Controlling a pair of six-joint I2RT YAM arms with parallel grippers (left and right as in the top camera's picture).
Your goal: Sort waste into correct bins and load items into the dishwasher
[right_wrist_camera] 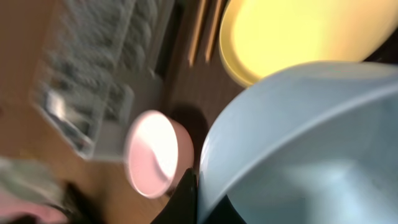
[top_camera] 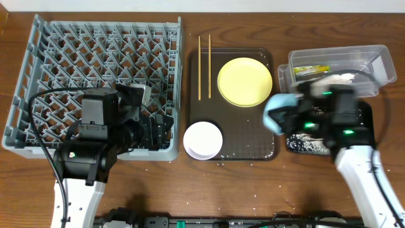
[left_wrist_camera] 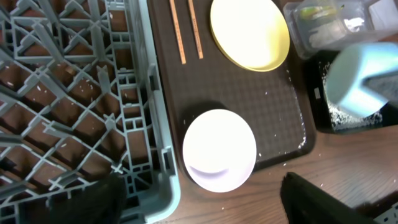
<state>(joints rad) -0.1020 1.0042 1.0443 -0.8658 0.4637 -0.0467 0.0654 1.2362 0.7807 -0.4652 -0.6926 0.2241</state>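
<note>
Right pincer (top_camera: 292, 119) is closed on the rim of one light blue bowl (top_camera: 277, 111), which is held tilted above the right edge of the dark brown serving tray (top_camera: 269, 151), just beside the black tray (top_camera: 288, 144). Left pincer (top_camera: 163, 130) is spread wide with nothing held, and is positioned over the near right corner of the grey dish rack (top_camera: 95, 63). Two wooden chopsticks (top_camera: 199, 66), laid parallel, one yellow plate (top_camera: 245, 82) and one white bowl (top_camera: 203, 140) are located on the serving tray. Whitish crumbs (top_camera: 310, 147) are scattered in the black tray. One green-yellow wrapper (top_camera: 311, 69) and one white napkin (top_camera: 338, 78) are contained in the one clear tub (top_camera: 380, 60).
</note>
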